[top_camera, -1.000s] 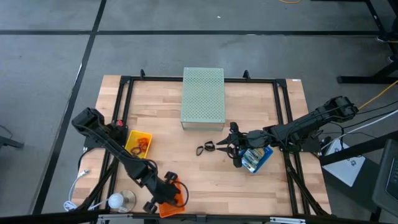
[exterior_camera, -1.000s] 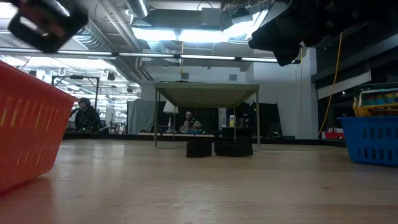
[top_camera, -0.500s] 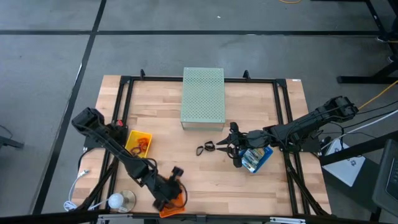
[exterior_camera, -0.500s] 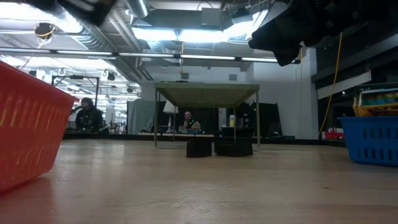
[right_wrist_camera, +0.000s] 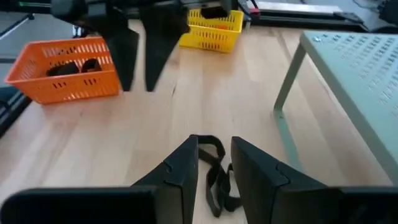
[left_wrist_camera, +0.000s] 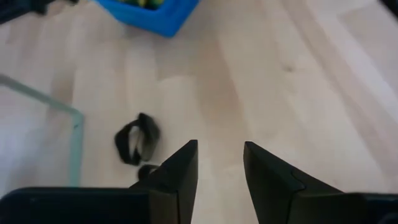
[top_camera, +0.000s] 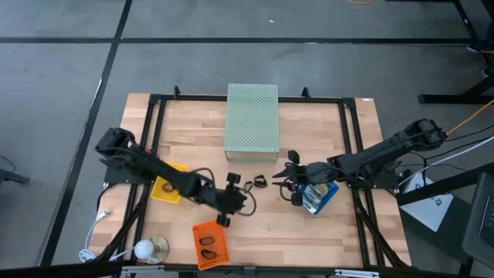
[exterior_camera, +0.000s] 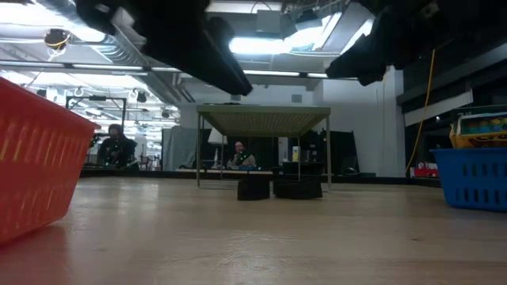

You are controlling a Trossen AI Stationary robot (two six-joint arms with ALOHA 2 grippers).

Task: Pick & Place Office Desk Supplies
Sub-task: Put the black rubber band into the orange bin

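Lying between both jaws, black loop (top_camera: 259, 182), left jaws (top_camera: 228, 199) parted empty, right jaws (top_camera: 291, 181) parted empty too.

Two black loops (top_camera: 207, 244) lie in the orange tray; another black loop (top_camera: 259, 182) rests mid-table.

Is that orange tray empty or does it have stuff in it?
Not empty: the orange tray holds two black loop pieces, seen from above.

yellow tray (top_camera: 165, 191) partly hidden under left arm
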